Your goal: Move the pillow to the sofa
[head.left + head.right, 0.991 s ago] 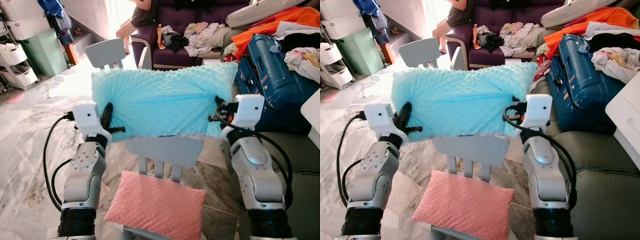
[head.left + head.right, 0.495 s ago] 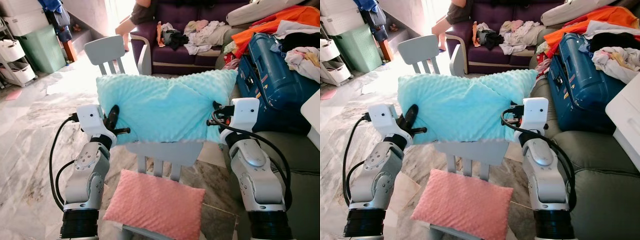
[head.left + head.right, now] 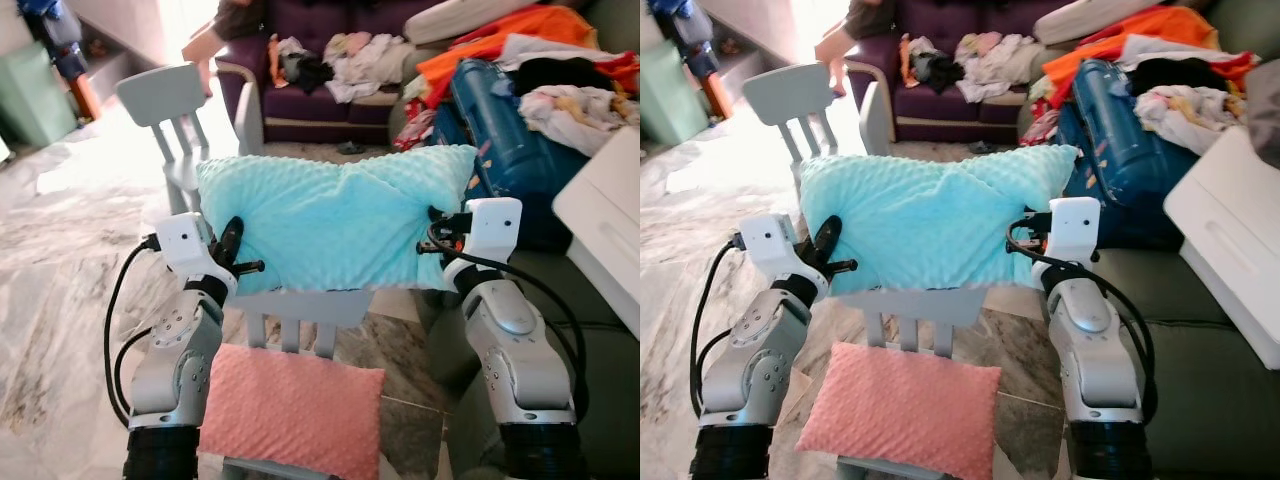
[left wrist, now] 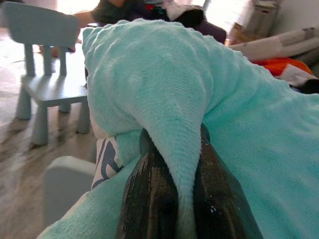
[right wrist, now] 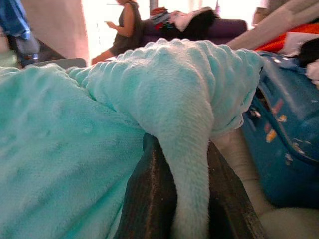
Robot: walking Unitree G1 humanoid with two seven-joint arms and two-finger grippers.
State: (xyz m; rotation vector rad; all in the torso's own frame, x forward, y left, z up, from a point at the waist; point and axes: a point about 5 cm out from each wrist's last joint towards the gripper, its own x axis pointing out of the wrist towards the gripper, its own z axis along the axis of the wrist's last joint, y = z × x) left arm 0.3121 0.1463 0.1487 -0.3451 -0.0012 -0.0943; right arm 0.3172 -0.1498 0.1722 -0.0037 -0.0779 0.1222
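Note:
A light turquoise dotted pillow hangs in the air between my two arms, above a small grey chair back. My left gripper is shut on the pillow's left edge; in the left wrist view both black fingers pinch a fold of it. My right gripper is shut on the right edge, and its fingers squeeze another fold of the pillow. A grey-green sofa lies to my right; a purple sofa stands ahead.
A pink pillow lies on the grey chair's seat below. A second grey chair stands ahead left. A blue suitcase and piled clothes crowd the right. A white box sits on the grey-green sofa. A person sits on the purple sofa.
The camera has swung to the right, so the scene slid left. Both grippers keep their hold on the turquoise pillow, which sits slightly lower and closer to the chair back.

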